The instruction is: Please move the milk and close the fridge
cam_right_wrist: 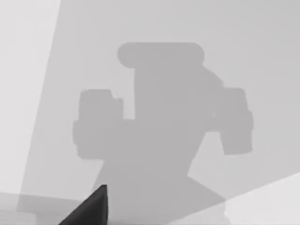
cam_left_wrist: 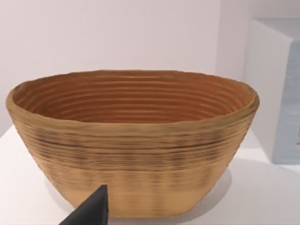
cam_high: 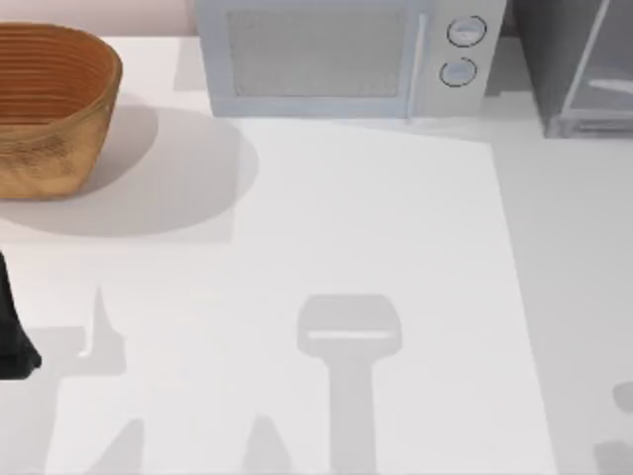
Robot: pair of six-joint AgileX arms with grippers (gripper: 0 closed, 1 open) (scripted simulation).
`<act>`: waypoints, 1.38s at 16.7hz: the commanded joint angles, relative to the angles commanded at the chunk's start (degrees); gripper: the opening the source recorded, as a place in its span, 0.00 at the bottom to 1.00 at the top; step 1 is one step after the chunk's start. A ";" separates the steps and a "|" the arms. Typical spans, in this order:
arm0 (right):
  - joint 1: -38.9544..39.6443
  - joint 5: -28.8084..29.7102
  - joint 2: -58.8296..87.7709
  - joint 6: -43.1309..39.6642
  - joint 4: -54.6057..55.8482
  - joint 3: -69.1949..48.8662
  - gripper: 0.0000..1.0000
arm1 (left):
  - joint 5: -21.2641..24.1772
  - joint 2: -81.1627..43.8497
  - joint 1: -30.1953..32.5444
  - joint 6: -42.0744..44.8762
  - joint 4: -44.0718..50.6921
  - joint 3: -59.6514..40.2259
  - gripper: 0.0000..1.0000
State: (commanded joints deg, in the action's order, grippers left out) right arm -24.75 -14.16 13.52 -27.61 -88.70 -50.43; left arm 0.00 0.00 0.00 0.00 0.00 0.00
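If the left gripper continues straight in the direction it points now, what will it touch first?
Most likely the woven basket. In the left wrist view its outer wall stands directly ahead of the left gripper's finger tip, with bare table between them. How far off it stands is unclear.

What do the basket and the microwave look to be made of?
Basket: looks like woven or coiled cane, matte tan, with stacked ridges around the wall. Microwave: likely painted metal or plastic, smooth light grey, with a mesh-patterned door window and two round dials.
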 joint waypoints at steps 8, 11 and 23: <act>-44.41 -22.17 51.70 -50.88 -1.13 -15.94 1.00 | 0.00 0.00 0.00 0.00 0.00 0.00 1.00; -59.20 -29.67 68.86 -67.68 0.38 -20.36 1.00 | 0.00 0.00 0.00 0.00 0.00 0.00 1.00; -79.00 -40.23 90.41 -88.61 4.73 -25.73 1.00 | 0.00 0.00 0.00 0.00 0.00 0.00 1.00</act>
State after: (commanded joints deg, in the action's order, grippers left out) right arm -103.74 -54.39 103.93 -116.22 -83.97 -76.15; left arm 0.00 0.00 0.00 0.00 0.00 0.00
